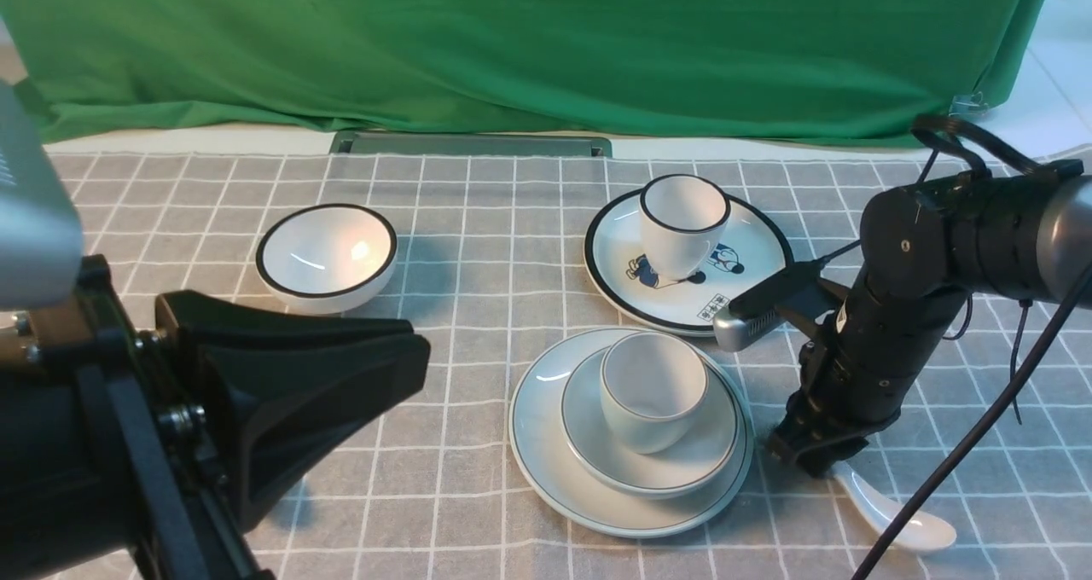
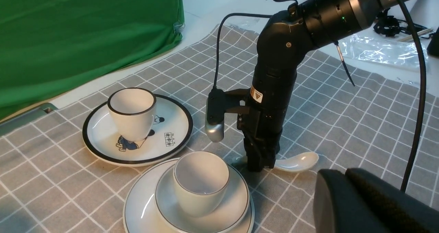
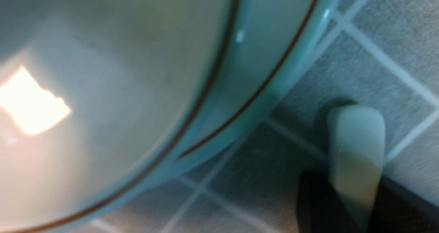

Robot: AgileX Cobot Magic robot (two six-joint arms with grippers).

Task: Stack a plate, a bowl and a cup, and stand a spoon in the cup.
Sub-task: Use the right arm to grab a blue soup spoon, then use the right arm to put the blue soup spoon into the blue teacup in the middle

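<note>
Front view, lower right: plain glossy white spoon [image 1: 896, 516] flat on the tablecloth [image 1: 478, 222], handle pinched by the right gripper [image 1: 810, 461], just beside the pale plate [image 1: 546, 461] carrying the shallow bowl [image 1: 589, 431] and upright cup [image 1: 653, 392] at lower centre. Just behind that stack: cartoon plate [image 1: 614, 247] bearing a black-rimmed cup [image 1: 682, 222]; black-rimmed bowl [image 1: 326, 256] at upper left; left gripper [image 1: 409, 358] pressed together, filling the lower left. Grey checked cloth underneath, green backdrop [image 1: 512, 43] across the top.

The pale grey-white round ceramic plate [image 1: 546, 469] with a thin dark rim line lies flat. The wide, shallow matching bowl [image 1: 682, 465] sits on it, and the small handleless cup [image 1: 653, 392] stands upright in the bowl. The glossy white ceramic spoon [image 1: 896, 516] lies just right of the plate, its handle pinched in my right gripper [image 1: 810, 461].
</note>
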